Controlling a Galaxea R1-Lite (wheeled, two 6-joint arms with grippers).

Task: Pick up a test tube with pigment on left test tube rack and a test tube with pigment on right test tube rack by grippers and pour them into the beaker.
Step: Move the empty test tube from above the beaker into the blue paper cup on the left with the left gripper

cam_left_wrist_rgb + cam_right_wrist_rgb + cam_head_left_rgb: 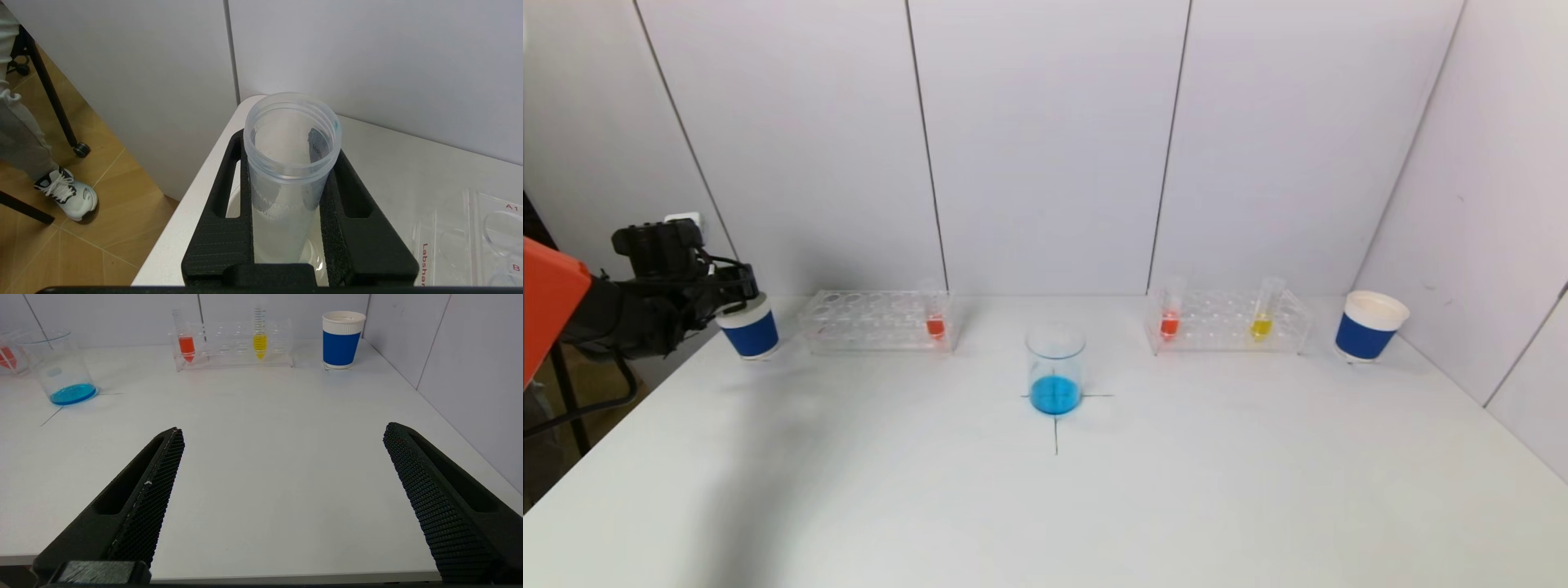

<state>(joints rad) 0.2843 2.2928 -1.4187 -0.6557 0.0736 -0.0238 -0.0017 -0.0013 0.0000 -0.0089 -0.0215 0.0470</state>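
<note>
My left gripper is at the far left of the table, shut on a clear, empty test tube. It holds the tube upright over a blue-and-white paper cup, whose white rim shows below the fingers. The beaker stands at the table's centre with blue liquid in its bottom. The left rack holds one red tube. The right rack holds a red tube and a yellow tube. My right gripper is open and empty over the table's near edge, out of the head view.
A second blue-and-white paper cup stands at the far right, beside the right rack. White walls close the back and right side. The table's left edge drops to the floor, where a person's shoe shows.
</note>
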